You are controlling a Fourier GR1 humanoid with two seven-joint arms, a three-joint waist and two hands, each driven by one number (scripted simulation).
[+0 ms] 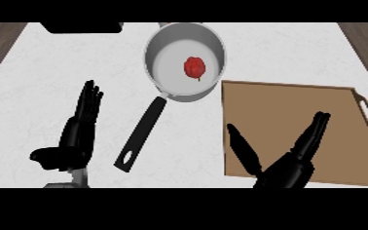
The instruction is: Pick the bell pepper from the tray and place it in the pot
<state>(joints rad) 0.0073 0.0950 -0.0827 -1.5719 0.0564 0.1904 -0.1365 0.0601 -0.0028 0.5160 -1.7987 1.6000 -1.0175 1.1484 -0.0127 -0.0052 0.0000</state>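
Surface: pale, faintly mottled desk (pixel 287 48); dark block (pixel 81 27) at its far left edge.

Item 1: grey pot (pixel 173 63), long black handle (pixel 142 134) pointing toward the robot.

Item 2: bell pepper (pixel 194 67), small, red, rounded; lies inside the pot, on its floor.

Item 3: brown tray (pixel 287 107), right of the pot; the pepper is not on it.

Right hand (pixel 287 168): above the tray's near edge, thumb and fingers spread, holding nothing.

Left hand (pixel 79 126): resting at left, fingers up, released.

Status: placement looks done; little appears left beyond drawing the right hand clear.
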